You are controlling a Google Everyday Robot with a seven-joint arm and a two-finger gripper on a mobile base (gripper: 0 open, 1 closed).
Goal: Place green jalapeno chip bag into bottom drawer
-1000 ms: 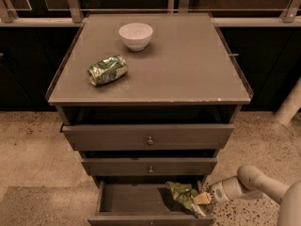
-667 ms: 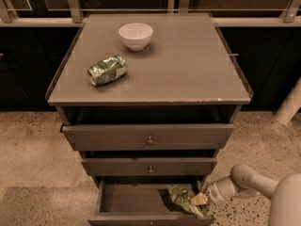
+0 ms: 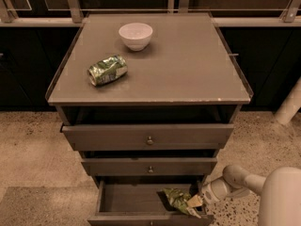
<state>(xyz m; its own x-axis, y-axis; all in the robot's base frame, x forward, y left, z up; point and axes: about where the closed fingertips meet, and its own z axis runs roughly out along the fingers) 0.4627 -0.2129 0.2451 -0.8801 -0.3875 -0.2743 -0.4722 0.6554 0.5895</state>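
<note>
The flat, crumpled green foil chip bag with a pale sealed edge (image 3: 178, 199) sits inside the pulled-out lowest grey-brown drawer (image 3: 136, 218), toward its right end. Its pale corner touches the robot's pale two-finger gripper (image 3: 202, 199), which comes in at the drawer's right side. Whether the jaws are pinching that corner or spread cannot be told. The step in hand looks like the release. It would go best with the bag settled low on the drawer floor, clear of the front rim, then a withdrawal up and rightward so nothing drags out. The crushed green-and-white can (image 3: 107, 70) and white bowl (image 3: 135, 35) on the worktop (image 3: 188, 65) need no touching.
</note>
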